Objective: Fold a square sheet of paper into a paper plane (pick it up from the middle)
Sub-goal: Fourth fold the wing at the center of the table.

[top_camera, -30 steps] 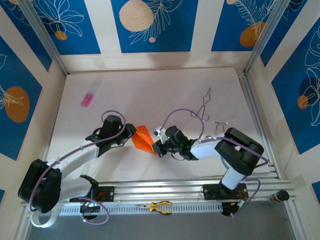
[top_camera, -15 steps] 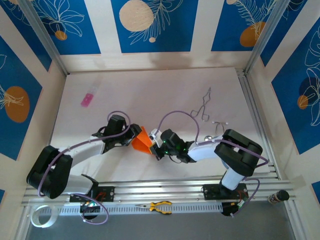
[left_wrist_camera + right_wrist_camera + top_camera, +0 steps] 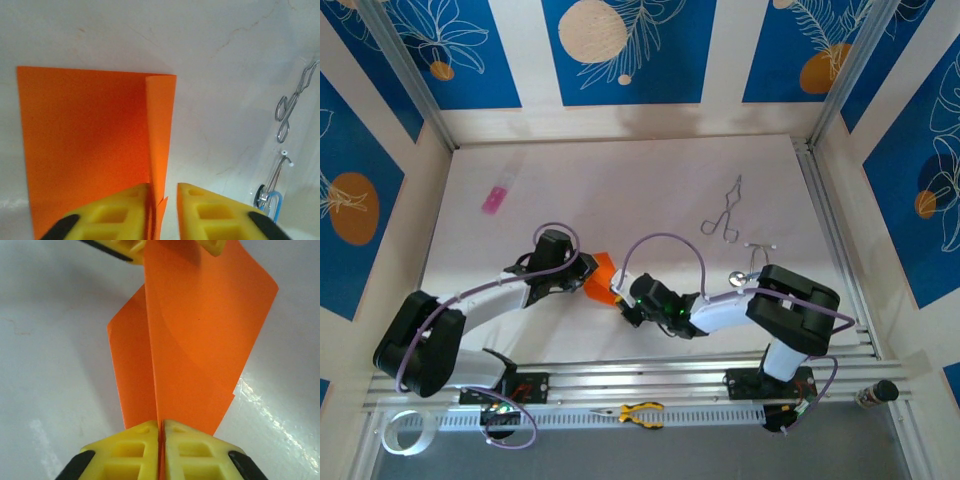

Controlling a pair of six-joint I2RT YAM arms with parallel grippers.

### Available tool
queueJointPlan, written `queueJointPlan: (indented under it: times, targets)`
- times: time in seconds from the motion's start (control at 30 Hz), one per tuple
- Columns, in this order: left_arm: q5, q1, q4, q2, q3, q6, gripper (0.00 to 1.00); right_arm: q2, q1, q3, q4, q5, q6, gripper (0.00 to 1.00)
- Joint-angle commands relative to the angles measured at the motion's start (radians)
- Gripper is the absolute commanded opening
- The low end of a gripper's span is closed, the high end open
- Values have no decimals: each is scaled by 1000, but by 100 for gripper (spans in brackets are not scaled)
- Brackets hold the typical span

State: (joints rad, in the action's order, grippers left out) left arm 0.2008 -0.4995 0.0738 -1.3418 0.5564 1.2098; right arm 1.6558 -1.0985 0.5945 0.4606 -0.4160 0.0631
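Two robot arms meet over an orange paper sheet near the front middle of the white table. The right gripper has its yellow fingers pressed together on the sheet's near edge, with no gap between the pads. From that pinch the paper rises away in two leaves, a narrower one on the left of the fingers and a broader one leaning off to the right, its far corner free.

The left gripper comes at the sheet from the opposite side. In its wrist view the paper lies mostly flat ahead of the fingers and to their left, with one raised flap standing on edge and running straight back into the slot between the pads. The left gripper is only slightly parted: the flap sits against the left finger, while a sliver of daylight shows beside the right one, so it brackets the fold rather than clamping it.

Beyond the left fingers, off to the right, lie steel forceps and, nearer, a second metal tool with a blue loop – both well clear of the paper. A small pink object rests far to the left, and yellow-handled pliers sit on the rail by the arm bases.
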Motion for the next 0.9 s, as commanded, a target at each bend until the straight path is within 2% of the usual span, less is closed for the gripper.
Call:
queueJointPlan:
  times: [0.0,0.1,0.27,0.67,0.87]
  targets:
    - [-18,6,-9,28,-3,7,13,19,-27,17,28,-114,-68,13]
    - [-17,7,-7,30,-1,8,6,27,-42,17,37,-154,-87,16]
    - [-14,7,2,24,0,11,0,41,-61,18,52,-201,-107,18]
    - [-15,7,3,24,1,12,0,44,-61,16,55,-222,-92,17]
    - [-15,7,3,21,4,7,0,42,-60,15,51,-203,-84,10]
